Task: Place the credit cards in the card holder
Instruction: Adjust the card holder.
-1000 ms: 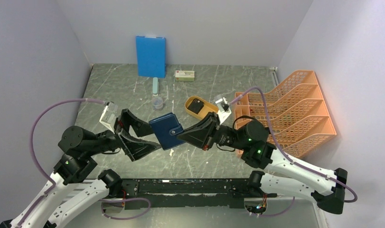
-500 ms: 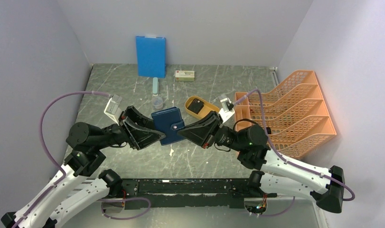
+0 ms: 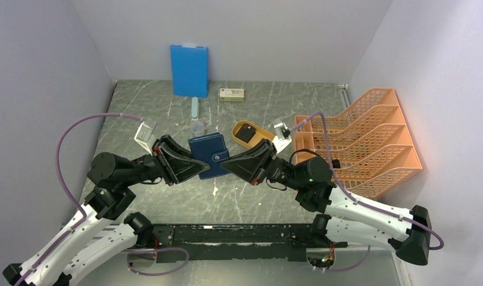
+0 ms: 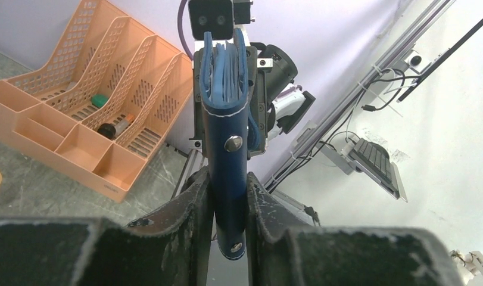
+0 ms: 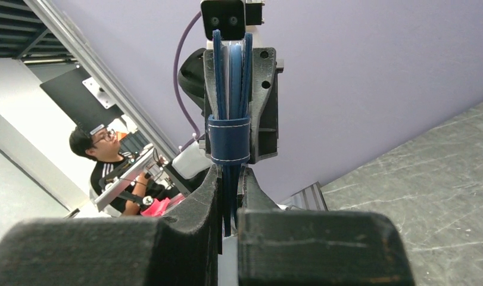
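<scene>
Card holder (image 3: pixel 210 156): centre of top view, closed, held above bench (image 3: pixel 161 110) | left fingers (image 4: pixel 190 208): clamped on both flat faces | right fingers (image 5: pixel 198 199): nearly shut, pinching opposite edge | handling, judged: light, soft, flexes; grip flat faces near edges.

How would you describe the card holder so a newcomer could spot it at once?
Look over the middle of the grey marbled table. Pinched there between the left gripper and right gripper is the card holder, a small dark navy case with a snap tab. It is far smaller and darker than the blue board at the back.
</scene>
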Robot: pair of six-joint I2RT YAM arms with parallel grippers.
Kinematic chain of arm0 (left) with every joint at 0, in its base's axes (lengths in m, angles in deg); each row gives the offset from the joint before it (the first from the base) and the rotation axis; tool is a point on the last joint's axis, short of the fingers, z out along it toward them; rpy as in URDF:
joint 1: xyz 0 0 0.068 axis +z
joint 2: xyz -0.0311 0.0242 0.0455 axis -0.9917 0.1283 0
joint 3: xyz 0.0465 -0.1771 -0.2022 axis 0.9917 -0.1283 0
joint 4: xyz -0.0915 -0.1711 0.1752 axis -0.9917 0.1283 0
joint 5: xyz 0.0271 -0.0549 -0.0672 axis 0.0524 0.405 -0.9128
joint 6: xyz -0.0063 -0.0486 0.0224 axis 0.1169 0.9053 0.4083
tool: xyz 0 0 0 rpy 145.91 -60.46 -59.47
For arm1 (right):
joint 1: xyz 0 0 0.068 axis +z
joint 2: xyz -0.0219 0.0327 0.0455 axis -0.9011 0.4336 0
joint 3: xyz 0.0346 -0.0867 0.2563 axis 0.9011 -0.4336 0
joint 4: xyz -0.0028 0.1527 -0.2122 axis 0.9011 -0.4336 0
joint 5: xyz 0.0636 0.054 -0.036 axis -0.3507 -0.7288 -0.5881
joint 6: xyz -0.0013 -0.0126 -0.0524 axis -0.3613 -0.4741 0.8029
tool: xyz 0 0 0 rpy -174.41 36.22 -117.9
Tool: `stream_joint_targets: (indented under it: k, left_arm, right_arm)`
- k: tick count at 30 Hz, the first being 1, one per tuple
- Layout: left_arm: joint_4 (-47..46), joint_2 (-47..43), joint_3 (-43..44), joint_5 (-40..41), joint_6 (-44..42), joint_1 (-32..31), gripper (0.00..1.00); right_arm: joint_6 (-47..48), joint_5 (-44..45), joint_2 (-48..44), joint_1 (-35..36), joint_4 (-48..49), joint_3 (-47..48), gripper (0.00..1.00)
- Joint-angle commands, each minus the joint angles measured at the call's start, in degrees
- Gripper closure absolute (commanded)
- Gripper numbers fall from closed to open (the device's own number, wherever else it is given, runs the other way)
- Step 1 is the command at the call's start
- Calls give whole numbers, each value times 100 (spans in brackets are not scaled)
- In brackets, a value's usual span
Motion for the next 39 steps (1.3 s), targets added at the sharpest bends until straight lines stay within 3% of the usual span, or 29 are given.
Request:
stream_joint_targets:
  k: [1, 3, 5, 6, 9, 10, 13, 17, 20, 24, 31, 35, 39]
  left_arm:
    - [154, 93, 160, -80, -173, -31, 79]
    - [389, 127, 222, 24, -303, -31, 94]
    - [811, 140, 345, 225, -533, -31, 95]
    - [1056, 140, 409, 349, -673, -31, 95]
    - [2011, 102, 653, 881, -1120, -31, 95]
    - [2342, 85, 728, 1118, -1254, -31, 95]
    - [3401, 73, 922, 2010, -1597, -31, 95]
    - [4682, 284, 1063, 3052, -1851, -31, 95]
    - [4759, 328, 1041, 2866, -1985, -31, 95]
    - [3927, 88, 864, 2026, -2012, -31, 95]
    - [3097, 185, 996, 96, -1989, -29, 95]
    - [3196, 202, 978, -203, -2076, -31, 95]
    - [2630, 84, 693, -482, -1845, -31, 95]
  right_arm:
    - [97, 82, -2, 104, 89, 138, 100]
    - [204, 94, 46, 160, -194, 282, 100]
    - [310, 59, 65, 189, -582, 457, 100]
    - [405, 24, 61, 193, -845, 573, 94]
    - [771, 250, -131, 202, -2000, 971, 54]
    - [861, 391, -260, 199, -2352, 1019, 46]
    - [1161, 854, -739, 202, -3388, 1115, 33]
    - [1505, 1501, -1227, 198, -4952, 1411, 31]
    - [1606, 1760, -1523, 198, -5531, 1438, 30]
    - [1540, 1585, -1620, 192, -5171, 1170, 31]
    - [1462, 768, -906, 195, -4509, 1412, 30]
    - [1386, 562, -858, 194, -4216, 1421, 30]
    - [1217, 254, -760, 200, -3858, 1455, 30]
